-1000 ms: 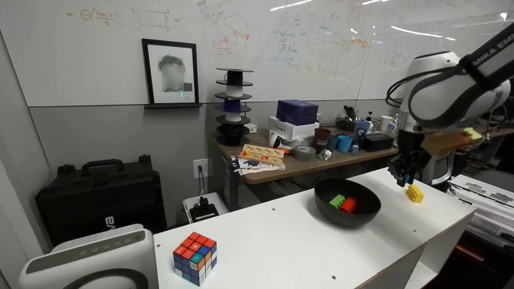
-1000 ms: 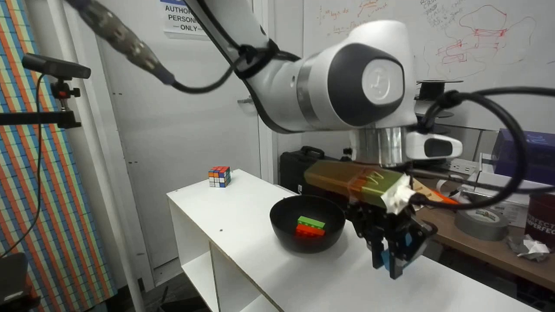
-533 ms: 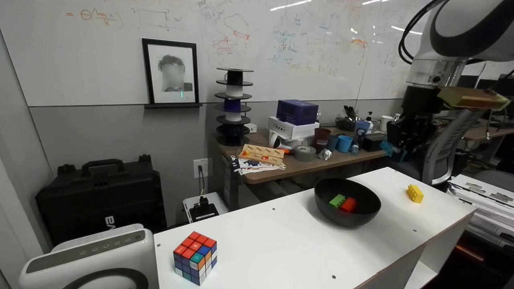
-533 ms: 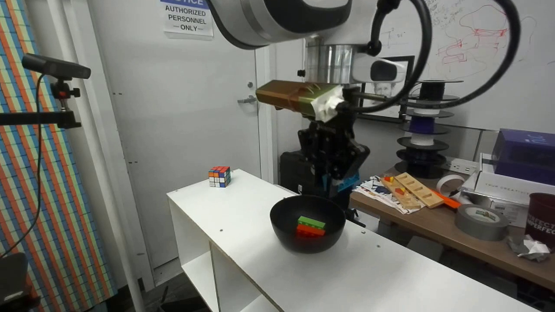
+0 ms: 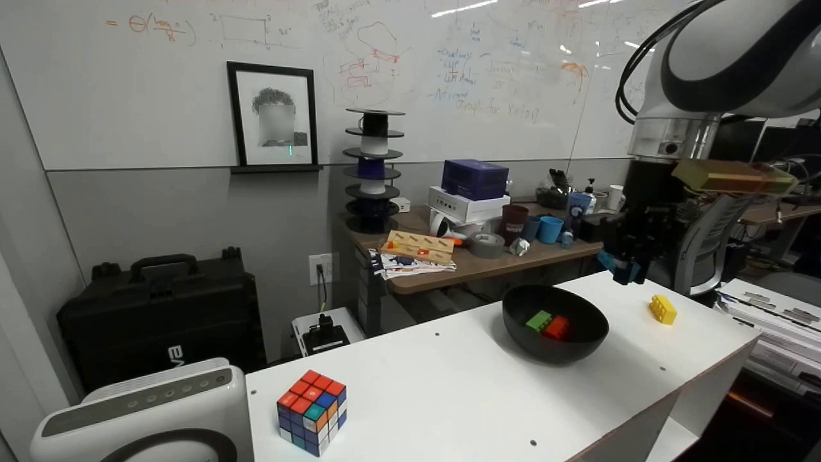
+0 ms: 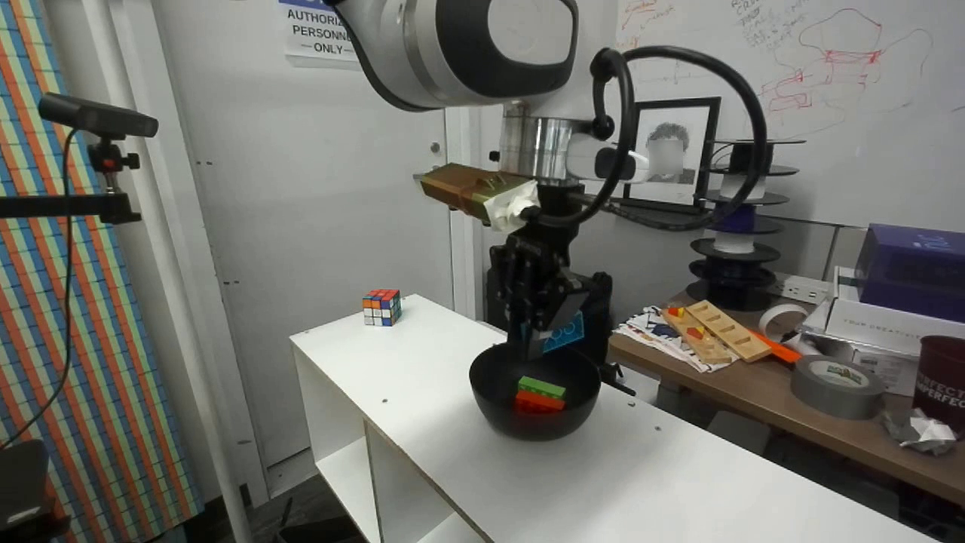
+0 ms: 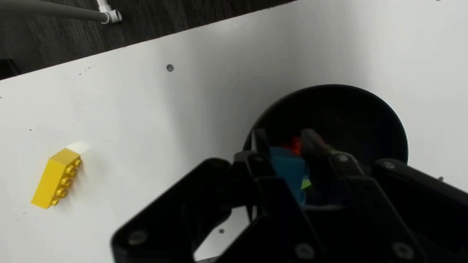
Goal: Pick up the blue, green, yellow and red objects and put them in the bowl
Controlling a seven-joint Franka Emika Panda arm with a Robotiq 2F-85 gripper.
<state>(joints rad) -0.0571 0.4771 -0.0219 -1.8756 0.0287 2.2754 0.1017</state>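
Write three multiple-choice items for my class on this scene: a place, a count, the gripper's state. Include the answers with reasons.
1. What is the yellow block on?
A) white surface
B) brown desk
C) black case

2. How many blocks lie in the bowl?
A) one
B) three
C) two

3. The gripper is:
A) open
B) shut on the blue block
C) shut on nothing

1 A: the wrist view shows it there.
2 C: only the green block and red block show inside it in both exterior views.
3 B: blue shows in its grip in all three views.
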